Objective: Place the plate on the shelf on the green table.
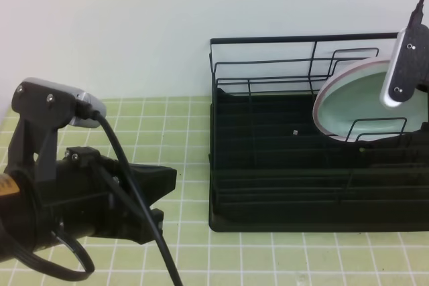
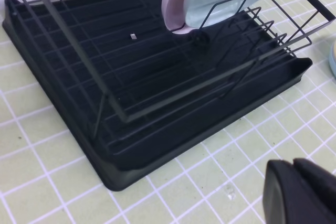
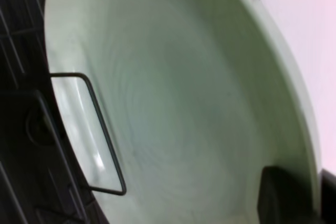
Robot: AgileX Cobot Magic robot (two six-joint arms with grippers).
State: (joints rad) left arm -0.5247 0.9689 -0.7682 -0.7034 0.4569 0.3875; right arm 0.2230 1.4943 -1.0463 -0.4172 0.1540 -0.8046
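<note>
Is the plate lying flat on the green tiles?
No, the plate stands tilted on its edge among the wire dividers of the black rack, not on the green tiles.

I'm seeing the mint plate (image 1: 348, 108) leaning tilted among the dividers of the black wire shelf (image 1: 268, 165), which sits on the green tiled surface (image 1: 181, 125).

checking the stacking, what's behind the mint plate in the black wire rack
A pale pink plate leans right behind the round mint plate in the black wire dish rack. Only its rim shows; the rest is covered.
</note>
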